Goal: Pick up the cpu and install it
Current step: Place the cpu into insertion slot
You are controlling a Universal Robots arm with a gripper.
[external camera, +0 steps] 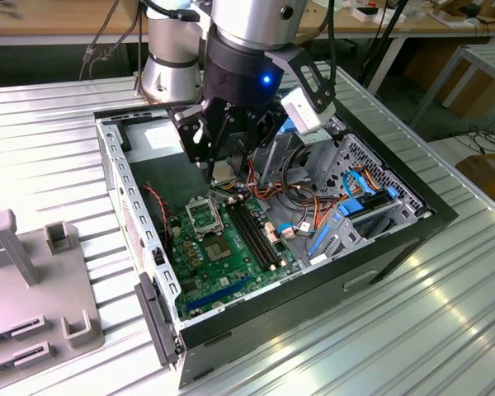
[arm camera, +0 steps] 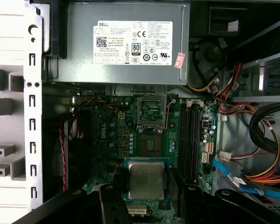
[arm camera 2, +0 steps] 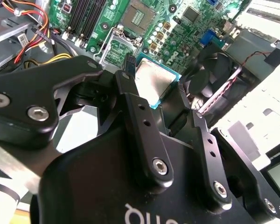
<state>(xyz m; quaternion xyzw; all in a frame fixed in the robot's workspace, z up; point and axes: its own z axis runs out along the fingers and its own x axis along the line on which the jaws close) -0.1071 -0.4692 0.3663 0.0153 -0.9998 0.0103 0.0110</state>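
My jaws pinch the cpu (arm camera: 146, 179), so picking up is done. The socket (arm camera: 151, 112) below me looks bare; putting it in is left.

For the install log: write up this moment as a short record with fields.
gripper: shut on the cpu, one finger at each side
cpu: held above the motherboard, not in the socket
socket: metal-framed, no chip seated in it
case: open, power supply at one end
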